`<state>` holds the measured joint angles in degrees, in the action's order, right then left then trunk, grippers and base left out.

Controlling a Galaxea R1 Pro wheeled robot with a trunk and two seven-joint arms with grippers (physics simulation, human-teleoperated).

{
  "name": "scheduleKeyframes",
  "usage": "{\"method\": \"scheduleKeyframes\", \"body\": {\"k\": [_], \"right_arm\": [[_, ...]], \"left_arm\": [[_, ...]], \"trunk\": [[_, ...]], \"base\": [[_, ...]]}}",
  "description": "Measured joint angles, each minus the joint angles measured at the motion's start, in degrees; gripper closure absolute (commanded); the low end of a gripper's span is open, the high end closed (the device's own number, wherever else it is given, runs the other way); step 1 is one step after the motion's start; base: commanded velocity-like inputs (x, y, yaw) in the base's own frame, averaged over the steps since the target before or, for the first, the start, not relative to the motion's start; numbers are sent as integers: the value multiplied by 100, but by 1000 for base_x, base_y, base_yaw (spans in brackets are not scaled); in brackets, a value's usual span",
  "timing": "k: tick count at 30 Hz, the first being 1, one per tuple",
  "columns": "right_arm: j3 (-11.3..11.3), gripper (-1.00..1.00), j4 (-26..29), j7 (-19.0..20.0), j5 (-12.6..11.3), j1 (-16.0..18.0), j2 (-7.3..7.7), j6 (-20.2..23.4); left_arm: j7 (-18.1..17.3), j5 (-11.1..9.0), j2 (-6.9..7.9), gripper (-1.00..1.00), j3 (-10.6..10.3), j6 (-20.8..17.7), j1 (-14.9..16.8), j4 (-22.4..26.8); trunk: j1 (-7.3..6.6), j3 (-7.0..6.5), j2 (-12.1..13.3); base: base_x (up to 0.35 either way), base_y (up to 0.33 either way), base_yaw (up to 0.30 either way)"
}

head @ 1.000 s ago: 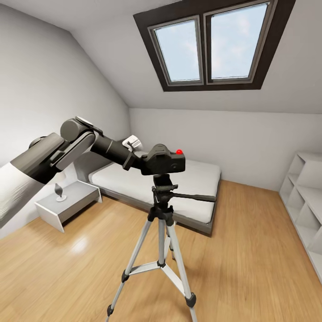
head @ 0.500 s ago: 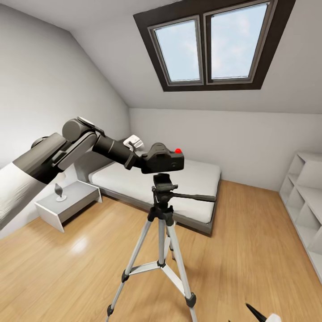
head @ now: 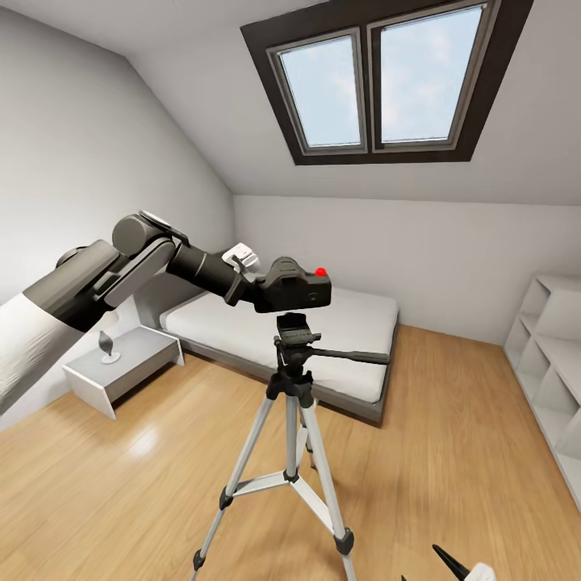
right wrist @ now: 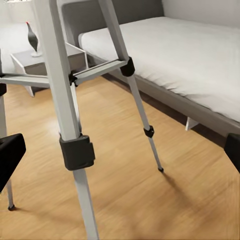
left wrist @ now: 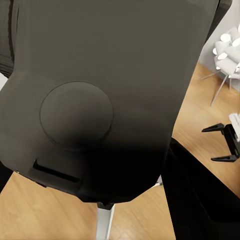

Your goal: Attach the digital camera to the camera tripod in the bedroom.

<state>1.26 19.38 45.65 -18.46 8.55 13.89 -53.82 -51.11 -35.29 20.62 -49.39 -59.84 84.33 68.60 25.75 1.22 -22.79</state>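
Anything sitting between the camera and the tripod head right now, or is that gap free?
Nothing sits there. In the head view a thin strip of the white bed behind shows between the digital camera, held by the left tool, and the camera tripod head below.

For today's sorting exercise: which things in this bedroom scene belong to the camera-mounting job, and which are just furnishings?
Job:
- digital camera, held in the left pincer
- camera tripod

Just there:
- bed
- nightstand
- white shelving
- skylight
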Motion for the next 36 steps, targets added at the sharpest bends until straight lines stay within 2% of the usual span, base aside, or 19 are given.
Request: {"method": "scheduleKeyframes", "body": {"k": [14,16,18,23,24,27,30,36], "right_arm": [[16,-100,5,-26,10,-2,-249,-11],[20,-100,7,-39,20,-1,-352,-11],[29,-100,8,-44,18,0,-394,-6],[40,-100,31,-51,17,0,-458,-1],[52,-100,161,-53,22,2,-523,2],[55,-100,393,-57,23,4,-600,27],[59,-100,587,-58,23,6,-632,53],[70,-100,1098,-63,28,8,-756,693]], "left_arm": [[0,-4,6,100,0,0,3,12],[0,-3,0,100,0,0,-1,12],[0,-3,-4,100,2,0,-3,12],[0,-4,-7,100,5,0,-5,12],[0,-2,-8,100,4,0,-5,11],[0,0,-9,100,6,0,-5,12],[0,-1,-9,100,7,0,-2,11],[0,-5,-70,100,7,0,-3,12]], "trunk": [[0,0,0],[0,0,0],[0,0,0],[0,0,0],[0,0,0],[0,0,0],[0,0,0],[0,0,0]], "base": [[0,0,0],[0,0,0],[0,0,0],[0,0,0],[0,0,0],[0,0,0],[0,0,0],[0,0,0]]}}
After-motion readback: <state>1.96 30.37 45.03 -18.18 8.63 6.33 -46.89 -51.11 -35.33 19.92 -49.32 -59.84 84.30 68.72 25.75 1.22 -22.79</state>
